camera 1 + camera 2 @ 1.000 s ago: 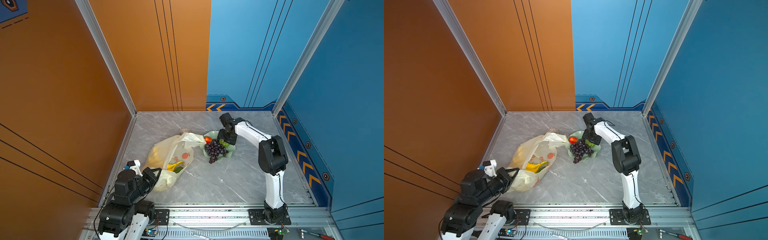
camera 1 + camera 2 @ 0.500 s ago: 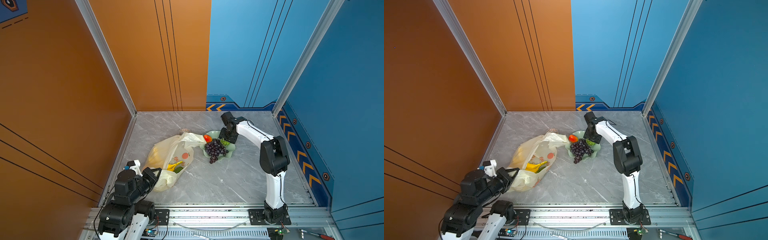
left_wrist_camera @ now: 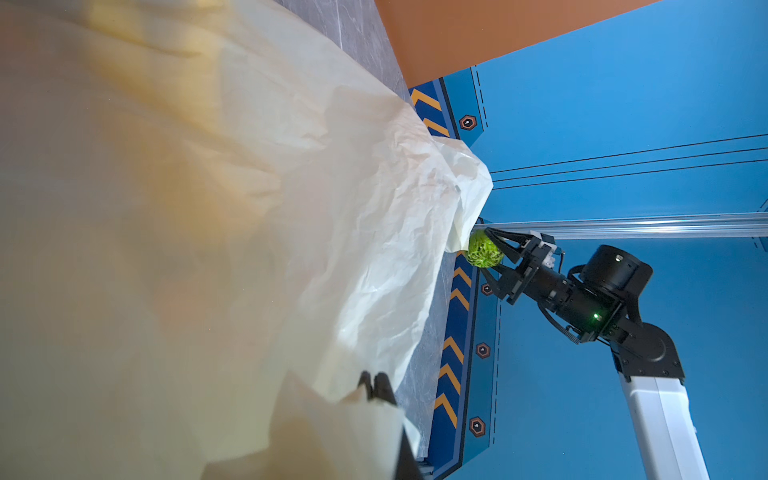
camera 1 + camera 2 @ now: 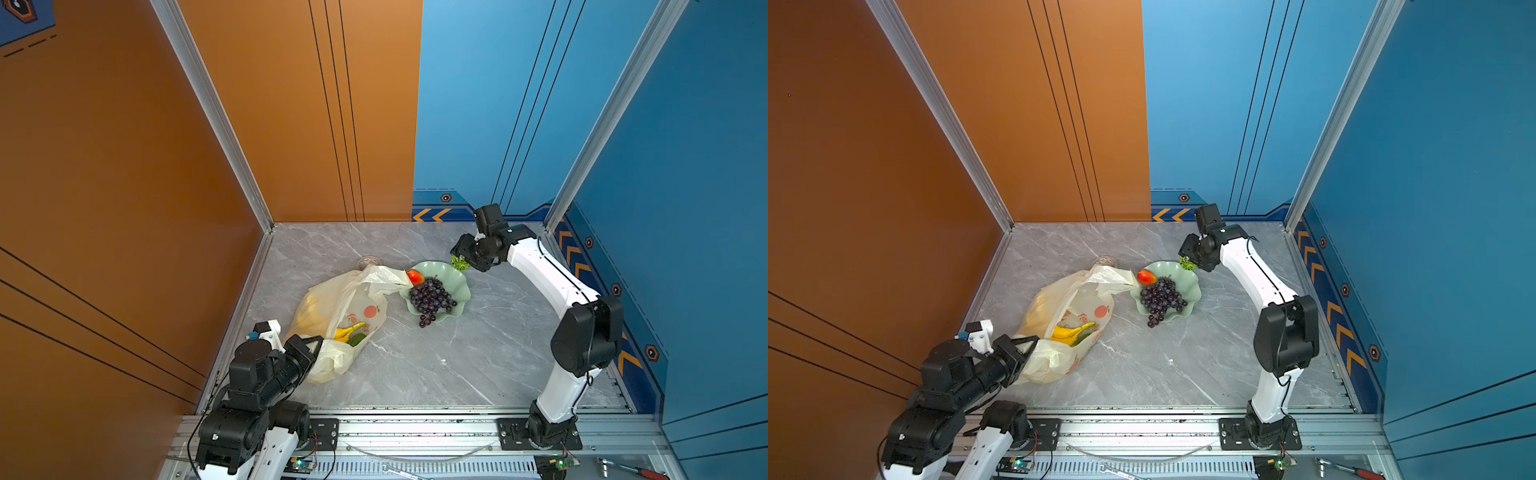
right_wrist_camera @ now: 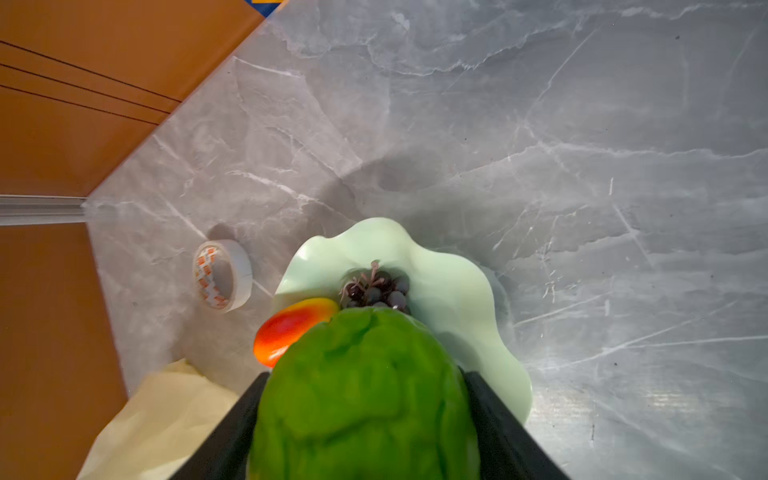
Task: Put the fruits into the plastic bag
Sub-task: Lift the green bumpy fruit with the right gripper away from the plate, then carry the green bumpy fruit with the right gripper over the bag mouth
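Left fingers: pressed together on the near edge of the bag, which lies on the tabletop.
Dish: holds grapes and a red fruit.
Right fingers: pinching the green ball above the dish's far rim.
Advice: carry the ball high and release it well inside the bag.

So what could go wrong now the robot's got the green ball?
1. The green ball is round and pinched only at its sides by the right fingers; it might slip and roll across the table.
2. The plastic bag lies floppy, with just the left fingers pinching one edge, so the ball could land on top of the plastic, not inside.
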`<state>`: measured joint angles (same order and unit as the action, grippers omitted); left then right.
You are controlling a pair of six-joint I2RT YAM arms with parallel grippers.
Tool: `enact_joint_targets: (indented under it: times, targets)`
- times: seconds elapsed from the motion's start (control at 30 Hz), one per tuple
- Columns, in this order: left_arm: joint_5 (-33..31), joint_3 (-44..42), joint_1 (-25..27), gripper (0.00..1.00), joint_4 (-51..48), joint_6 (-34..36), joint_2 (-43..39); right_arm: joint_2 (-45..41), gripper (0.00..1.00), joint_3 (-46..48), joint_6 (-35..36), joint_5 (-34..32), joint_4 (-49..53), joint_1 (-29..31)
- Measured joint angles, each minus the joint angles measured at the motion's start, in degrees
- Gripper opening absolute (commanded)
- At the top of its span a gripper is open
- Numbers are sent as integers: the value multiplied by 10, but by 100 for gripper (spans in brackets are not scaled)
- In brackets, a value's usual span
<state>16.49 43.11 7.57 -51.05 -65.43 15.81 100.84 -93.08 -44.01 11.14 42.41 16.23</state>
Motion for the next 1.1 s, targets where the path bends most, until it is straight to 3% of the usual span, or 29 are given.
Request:
enact_joint_targets:
  times: [0.33,0.63,0.87,1.1]
  targets:
    - [0,0,0,0,0,0,0,-121,64,88,-31,157,-106,-47]
    - [0,0,0,0,0,0,0,-170,64,134,-110,270,-235,-55]
    - [0,0,0,0,0,0,0,-182,64,142,-148,314,-297,-15]
    - [0,1,0,0,0,0,0,-181,63,141,-140,356,-325,62]
